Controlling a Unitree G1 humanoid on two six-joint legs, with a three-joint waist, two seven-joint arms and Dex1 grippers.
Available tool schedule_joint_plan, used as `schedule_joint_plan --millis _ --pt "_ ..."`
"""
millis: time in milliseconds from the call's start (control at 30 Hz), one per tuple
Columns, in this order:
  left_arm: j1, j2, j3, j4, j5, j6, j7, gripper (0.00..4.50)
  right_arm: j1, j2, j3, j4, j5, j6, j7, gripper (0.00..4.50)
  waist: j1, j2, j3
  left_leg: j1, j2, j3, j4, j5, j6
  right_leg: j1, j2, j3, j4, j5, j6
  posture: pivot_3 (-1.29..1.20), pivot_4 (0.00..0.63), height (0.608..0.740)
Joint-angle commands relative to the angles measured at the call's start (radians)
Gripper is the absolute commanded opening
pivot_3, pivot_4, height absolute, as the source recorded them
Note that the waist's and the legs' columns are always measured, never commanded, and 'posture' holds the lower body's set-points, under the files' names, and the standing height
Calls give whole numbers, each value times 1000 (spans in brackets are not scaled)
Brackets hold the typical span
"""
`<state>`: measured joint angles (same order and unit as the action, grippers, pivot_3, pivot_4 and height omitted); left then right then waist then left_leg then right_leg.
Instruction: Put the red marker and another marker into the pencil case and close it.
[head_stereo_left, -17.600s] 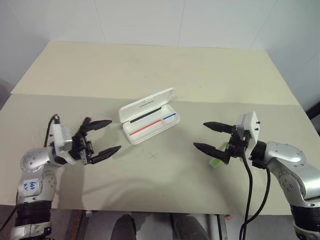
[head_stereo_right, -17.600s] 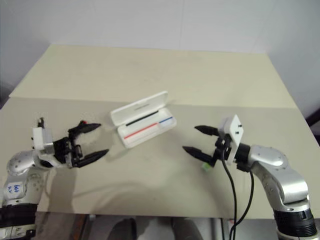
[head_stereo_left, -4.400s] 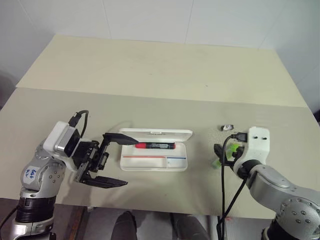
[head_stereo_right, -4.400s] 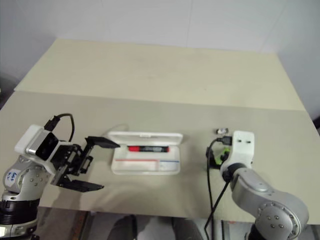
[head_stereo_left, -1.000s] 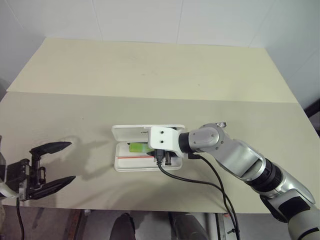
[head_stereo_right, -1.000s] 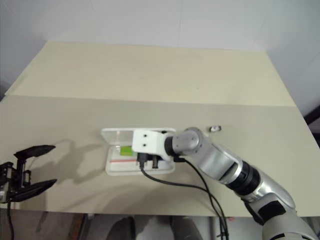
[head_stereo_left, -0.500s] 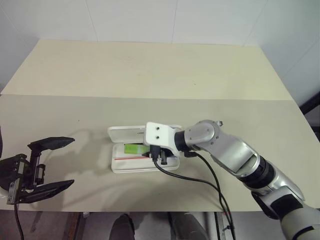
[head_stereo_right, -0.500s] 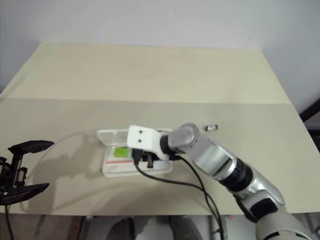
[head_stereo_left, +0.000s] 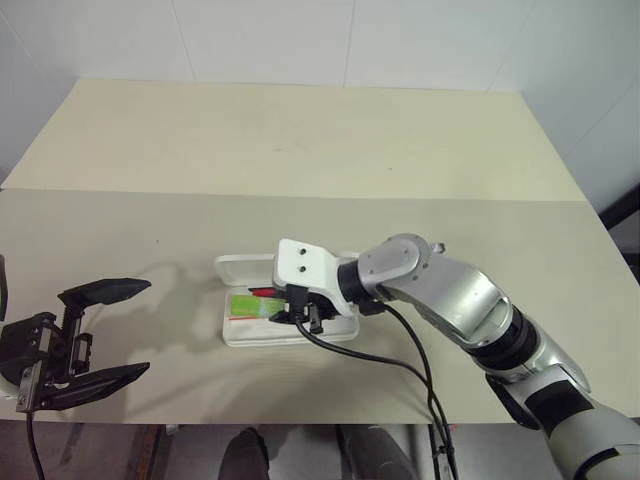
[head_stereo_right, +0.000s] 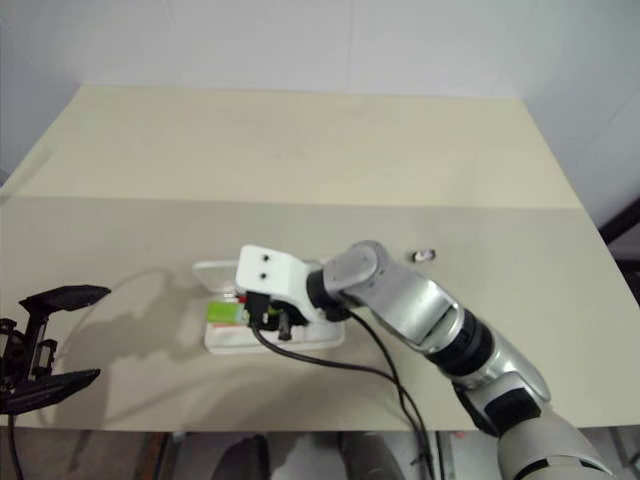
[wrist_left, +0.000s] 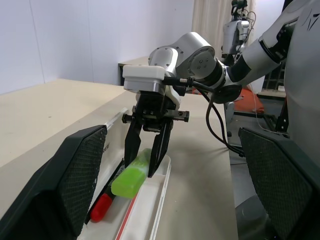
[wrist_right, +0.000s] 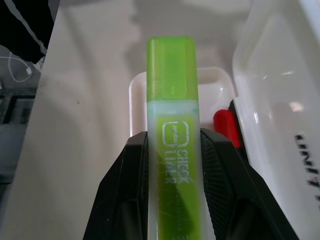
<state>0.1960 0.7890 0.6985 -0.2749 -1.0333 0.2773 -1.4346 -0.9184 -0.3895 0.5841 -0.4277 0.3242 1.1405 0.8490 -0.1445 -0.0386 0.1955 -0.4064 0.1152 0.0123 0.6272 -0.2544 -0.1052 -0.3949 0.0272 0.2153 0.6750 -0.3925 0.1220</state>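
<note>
R gripper (wrist_left: 148, 150) clamps the green marker (wrist_right: 172, 150) over the open case (head_stereo_left: 232, 330) — red marker (wrist_left: 101, 207) lies just beside it, inside. L gripper (head_stereo_left: 100, 333) spread wide, well apart from case — holds nothing.

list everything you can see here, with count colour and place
table: one, beige, under everything
pencil case: one, white, open, middle of the table
red marker: one, black with red cap, lying in the case
green marker: one, light green, gripped over the case tray
small object: one, pale, on the table right of the case; cannot tell what
cable: one, black, trailing from the right wrist
right gripper: black, shut on the green marker
left gripper: black, open, near the table's left edge
</note>
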Motion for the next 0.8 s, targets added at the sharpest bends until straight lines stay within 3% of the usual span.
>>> schedule_joint_plan --millis 33,500,800 --pt "-2 -7 24 -28 -3 -9 0 4500 -16 25 1 -46 15 32 -31 1081 0 0 0 0 0 0 0 0 0 0 0 0 0 0 0 0 150 740" --pt "26 -15 36 -41 -14 -4 -7 4500 -15 55 39 -19 29 13 -55 1081 0 0 0 0 0 0 -2 0 0 -1 0 0 0 -1 -1 0 150 740" --pt "79 -9 55 -19 1 6 -42 4500 -30 37 107 44 -27 -153 -1 1081 -6 0 0 0 0 0 -4 0 0 -1 0 -1 -1 -1 -2 0 150 740"
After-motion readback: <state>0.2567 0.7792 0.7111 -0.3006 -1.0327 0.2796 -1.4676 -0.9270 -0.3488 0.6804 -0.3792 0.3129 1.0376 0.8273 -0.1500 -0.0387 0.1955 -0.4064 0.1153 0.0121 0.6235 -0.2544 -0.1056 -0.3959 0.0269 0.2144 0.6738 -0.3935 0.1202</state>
